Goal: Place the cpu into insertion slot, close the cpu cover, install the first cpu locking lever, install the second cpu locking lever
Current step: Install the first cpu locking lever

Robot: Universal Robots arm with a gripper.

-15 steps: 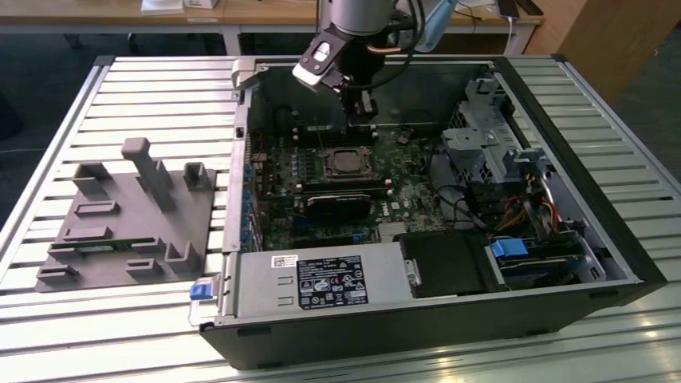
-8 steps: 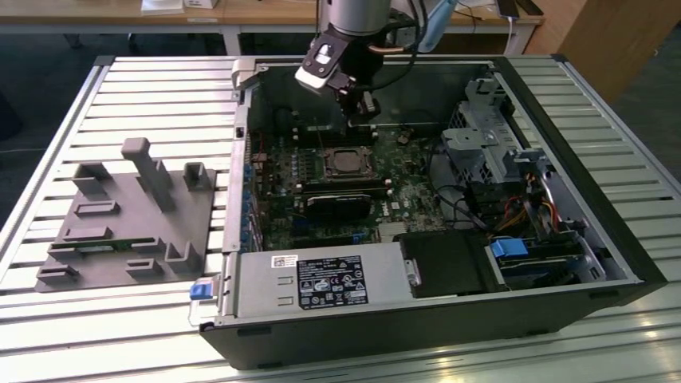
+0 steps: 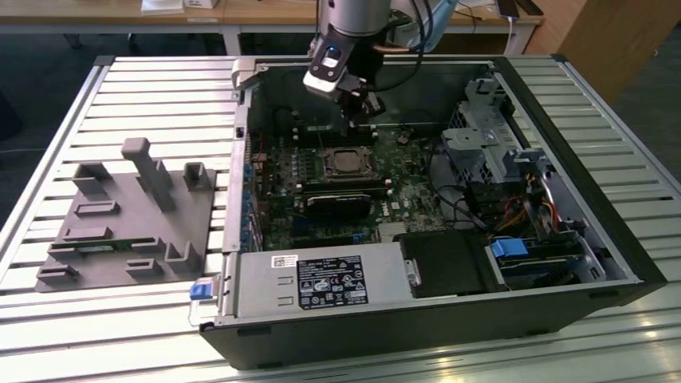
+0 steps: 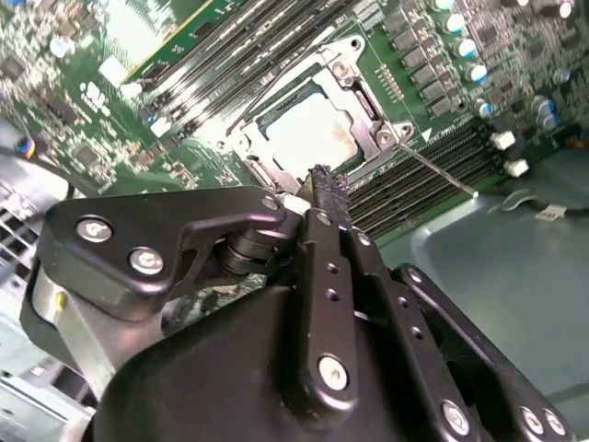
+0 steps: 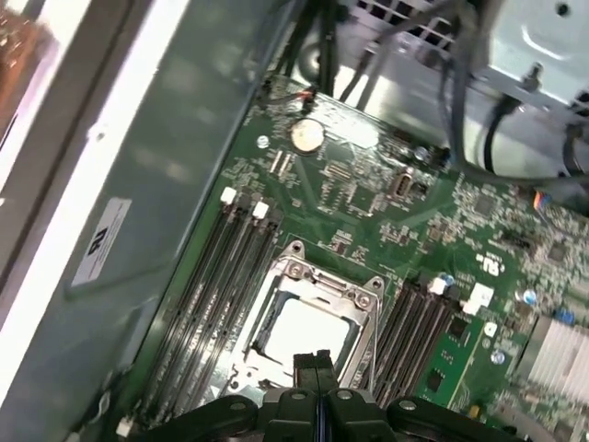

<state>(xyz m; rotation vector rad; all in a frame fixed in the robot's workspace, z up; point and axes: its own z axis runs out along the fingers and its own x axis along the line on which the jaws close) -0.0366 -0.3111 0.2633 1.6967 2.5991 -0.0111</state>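
Lab: slatted workbench point(image 3: 159, 80), desks point(image 3: 266, 14) behind.

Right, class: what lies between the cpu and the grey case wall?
In the first wrist view, long dark memory slots lie between the cpu and the case wall.

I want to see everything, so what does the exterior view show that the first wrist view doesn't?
Exterior view but not first wrist view: the grey holder block beside the computer case, and the power supply box. First wrist view but not exterior: the round coin battery on the green board. Both: the cpu, with the gripper close by.
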